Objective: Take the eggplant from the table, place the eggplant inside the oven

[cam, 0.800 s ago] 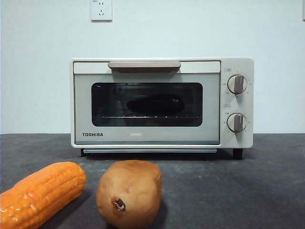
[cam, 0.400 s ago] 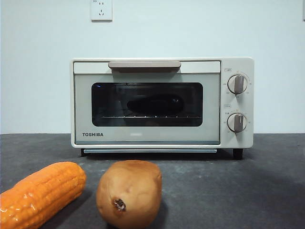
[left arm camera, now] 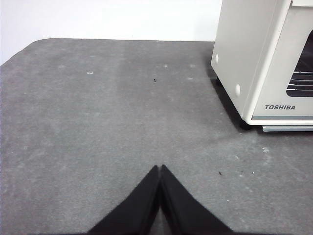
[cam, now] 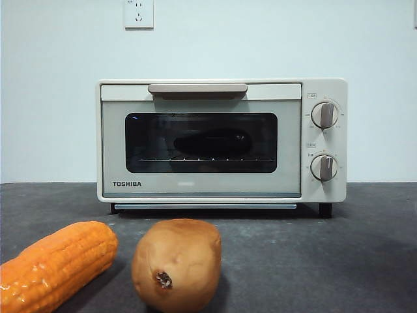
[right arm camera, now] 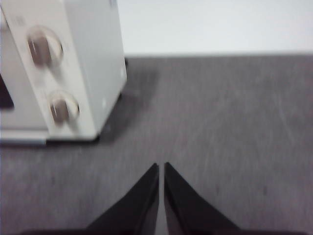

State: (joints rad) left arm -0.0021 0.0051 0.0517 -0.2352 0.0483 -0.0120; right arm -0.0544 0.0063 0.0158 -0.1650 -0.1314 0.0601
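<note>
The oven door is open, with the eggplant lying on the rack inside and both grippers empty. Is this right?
Not quite: the oven door is closed. The front view shows the eggplant on the rack behind the dark glass. The left gripper and right gripper are indeed empty.

Looking like a lab test setup posing as a kitchen: a toaster oven (cam: 221, 140) is sitting alone on a bare dark grey surface (cam: 339, 261), a plain white wall (cam: 52, 98) with one socket (cam: 139, 14) is standing behind, and fake-looking veg is lying out front.
</note>
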